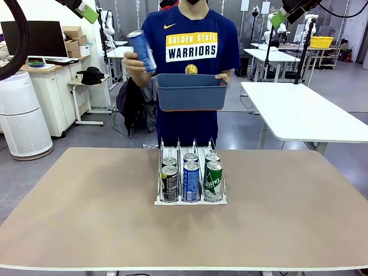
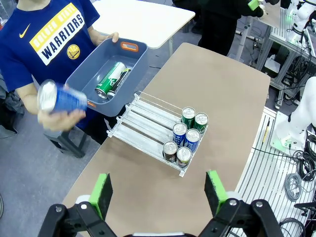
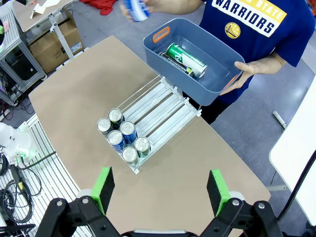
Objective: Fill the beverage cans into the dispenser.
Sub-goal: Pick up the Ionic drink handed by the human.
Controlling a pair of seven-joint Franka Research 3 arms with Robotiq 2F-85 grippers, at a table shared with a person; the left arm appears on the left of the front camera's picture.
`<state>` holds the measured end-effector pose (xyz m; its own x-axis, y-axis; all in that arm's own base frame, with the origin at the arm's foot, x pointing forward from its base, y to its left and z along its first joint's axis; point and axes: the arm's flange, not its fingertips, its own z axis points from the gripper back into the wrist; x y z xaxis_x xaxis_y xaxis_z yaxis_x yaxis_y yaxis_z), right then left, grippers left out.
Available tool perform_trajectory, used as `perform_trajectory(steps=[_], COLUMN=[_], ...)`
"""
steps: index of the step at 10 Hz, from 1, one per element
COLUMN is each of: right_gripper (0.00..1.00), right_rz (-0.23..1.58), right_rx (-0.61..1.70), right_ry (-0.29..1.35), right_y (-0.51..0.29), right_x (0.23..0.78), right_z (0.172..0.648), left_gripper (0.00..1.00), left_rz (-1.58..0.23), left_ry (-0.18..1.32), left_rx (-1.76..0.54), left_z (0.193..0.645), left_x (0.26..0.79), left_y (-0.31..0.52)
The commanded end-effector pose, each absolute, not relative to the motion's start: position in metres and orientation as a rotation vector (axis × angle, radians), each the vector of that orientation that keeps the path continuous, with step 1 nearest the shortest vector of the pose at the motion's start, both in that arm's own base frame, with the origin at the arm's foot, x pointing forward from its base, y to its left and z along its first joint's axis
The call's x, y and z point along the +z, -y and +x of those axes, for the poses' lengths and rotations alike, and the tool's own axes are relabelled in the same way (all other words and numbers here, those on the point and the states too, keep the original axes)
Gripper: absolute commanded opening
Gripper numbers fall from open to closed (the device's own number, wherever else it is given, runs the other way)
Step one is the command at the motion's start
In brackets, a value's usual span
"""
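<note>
**Loading stage, partly complete.** The dispenser (image 1: 190, 202) stands at mid-table with six beverage cans (image 2: 179, 134) upright in its three lanes, two deep and all crowded to the robot-side end. The front row shows a black-and-yellow can (image 1: 169, 184), a blue-and-white can (image 1: 191, 181) and a green-and-white can (image 1: 213, 181). The far half of every lane lies bare. At the far edge a person steadies a blue bin (image 1: 191, 95) against the body with one hand (image 1: 223, 77). The other hand (image 1: 132, 62) holds a raised blue can (image 1: 142, 50) beside the bin. A loose green can (image 3: 186, 58) lies on its side in the bin, with a darker can just beside it. The left gripper (image 2: 158, 191) and right gripper (image 3: 162, 190) hang high over the table, jaws spread wide and grasping nothing. The step in hand appears to be the person's feeding of the raised can. The next move probably calls for setting it upright between the wire dividers at the far end of the middle lane, where the blue cans queue.
</note>
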<state>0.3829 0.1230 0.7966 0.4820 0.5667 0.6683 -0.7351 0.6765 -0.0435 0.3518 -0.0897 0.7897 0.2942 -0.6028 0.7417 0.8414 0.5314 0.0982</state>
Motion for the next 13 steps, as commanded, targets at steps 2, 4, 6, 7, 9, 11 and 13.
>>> perform_trajectory(steps=[2,4,6,7,9,11,13], right_gripper=[1.00,1.00,1.00,1.00,1.00,1.00,1.00], right_rz=[0.288,0.288,0.288,0.288,0.288,0.288,0.288], right_rx=[0.797,0.797,0.797,0.797,0.797,0.797,0.797], right_ry=[0.709,0.709,0.709,0.709,0.709,0.709,0.709], right_y=[-0.1237,-0.1237,-0.1237,-0.1237,-0.1237,-0.1237,-0.1237], right_x=[0.7964,0.7964,0.7964,0.7964,0.7964,0.7964,0.7964], right_z=[0.3827,0.3827,0.3827,0.3827,0.3827,0.3827,0.3827], left_gripper=[1.00,1.00,1.00,1.00,1.00,1.00,1.00], left_rz=[-0.344,-0.344,-0.344,-0.344,-0.344,-0.344,-0.344], left_ry=[0.820,0.820,0.820,0.820,0.820,0.820,0.820], left_rx=[-0.983,-0.983,-0.983,-0.983,-0.983,-0.983,-0.983], left_z=[0.3513,0.3513,0.3513,0.3513,0.3513,0.3513,0.3513], left_x=[0.7902,0.7902,0.7902,0.7902,0.7902,0.7902,0.7902], left_y=[0.0883,0.0883,0.0883,0.0883,0.0883,0.0883,0.0883])
